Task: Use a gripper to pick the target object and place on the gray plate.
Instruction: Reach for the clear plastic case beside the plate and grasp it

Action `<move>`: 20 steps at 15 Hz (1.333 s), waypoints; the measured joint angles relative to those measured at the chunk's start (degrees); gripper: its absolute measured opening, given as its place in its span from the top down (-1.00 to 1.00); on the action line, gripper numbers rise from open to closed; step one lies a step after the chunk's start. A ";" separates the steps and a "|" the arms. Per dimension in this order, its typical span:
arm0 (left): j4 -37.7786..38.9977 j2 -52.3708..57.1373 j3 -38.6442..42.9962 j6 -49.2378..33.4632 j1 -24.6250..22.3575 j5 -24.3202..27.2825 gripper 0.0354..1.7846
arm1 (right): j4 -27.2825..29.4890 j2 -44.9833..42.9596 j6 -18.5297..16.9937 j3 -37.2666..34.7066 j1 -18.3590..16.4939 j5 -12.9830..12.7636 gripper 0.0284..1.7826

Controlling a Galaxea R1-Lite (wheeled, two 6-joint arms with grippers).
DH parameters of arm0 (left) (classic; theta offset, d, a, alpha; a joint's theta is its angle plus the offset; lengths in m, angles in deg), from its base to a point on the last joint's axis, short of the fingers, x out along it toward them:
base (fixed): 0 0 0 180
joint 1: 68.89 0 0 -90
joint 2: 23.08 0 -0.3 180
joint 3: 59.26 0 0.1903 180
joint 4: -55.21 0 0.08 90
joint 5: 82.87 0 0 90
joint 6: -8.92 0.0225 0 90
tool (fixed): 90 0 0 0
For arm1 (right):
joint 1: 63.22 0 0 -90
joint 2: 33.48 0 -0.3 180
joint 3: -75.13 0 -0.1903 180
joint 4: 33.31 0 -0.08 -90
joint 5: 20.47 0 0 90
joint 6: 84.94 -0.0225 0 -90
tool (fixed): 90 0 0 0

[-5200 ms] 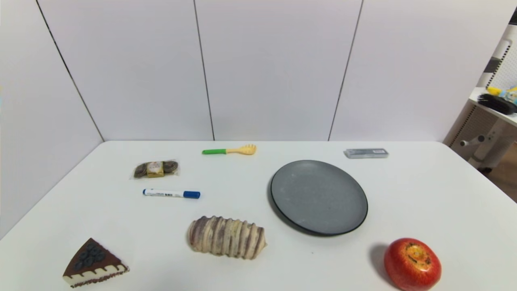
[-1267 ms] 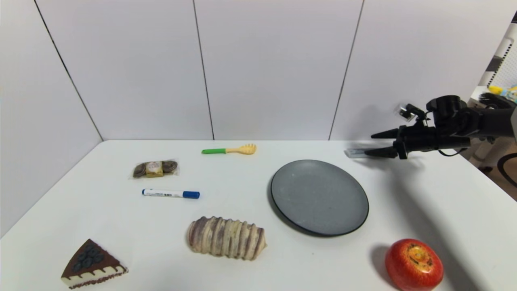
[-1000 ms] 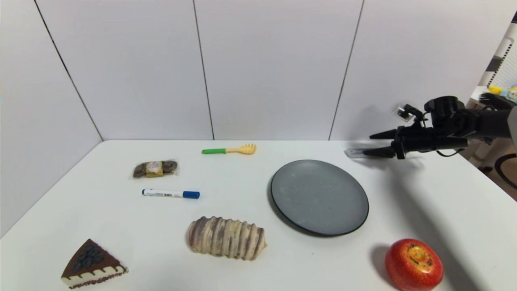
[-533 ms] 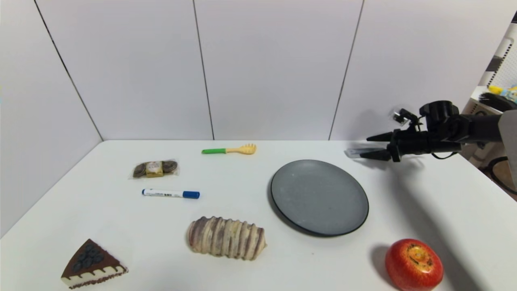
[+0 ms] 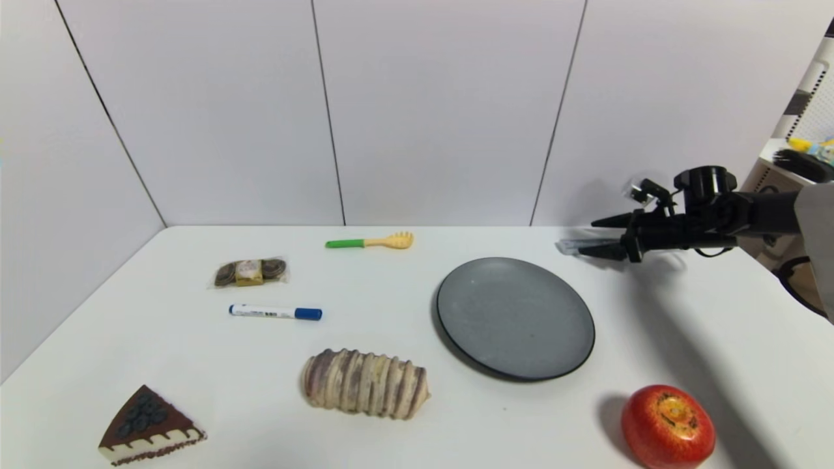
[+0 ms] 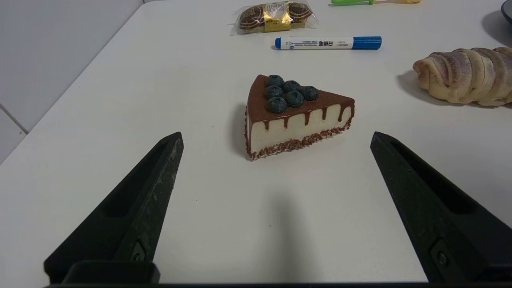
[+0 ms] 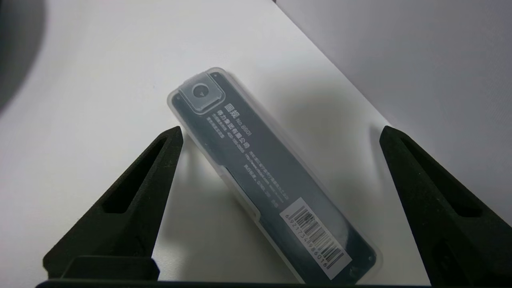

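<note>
The slim gray case [image 5: 568,246] lies flat at the table's far right, behind the gray plate [image 5: 515,317]. My right gripper [image 5: 594,236] is open and hovers over the case, hiding most of it in the head view. In the right wrist view the case [image 7: 264,172] lies slanted between the two open fingers, its barcode label toward the camera. One fingertip [image 7: 172,140] is close beside the case's edge; the other is well apart. My left gripper [image 6: 276,138] is open and empty, low over the table in front of a cake slice [image 6: 294,114].
A red apple [image 5: 666,425] sits at the front right and a striped bread roll [image 5: 365,382] at the front middle. A blue-capped marker [image 5: 275,312], a chocolate pack [image 5: 251,271] and a green-handled fork [image 5: 369,243] lie to the left. The wall stands just behind the case.
My right arm came in from the right, reached the case with its gripper open, and in the last second has shifted slightly further left over it. Nothing else has moved.
</note>
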 joint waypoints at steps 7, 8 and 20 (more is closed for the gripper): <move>0.00 -0.02 0.00 0.04 0.00 0.02 -0.89 | 0.83 0.22 -0.35 -0.02 0.11 -0.04 -0.90; 0.00 -0.02 0.00 0.09 0.00 0.00 -0.89 | 0.91 0.22 -0.35 -0.02 0.16 -0.04 -0.90; 0.02 -0.02 0.00 0.09 0.00 0.00 -0.89 | 2.17 0.11 -0.11 -0.02 0.79 -4.11 -0.90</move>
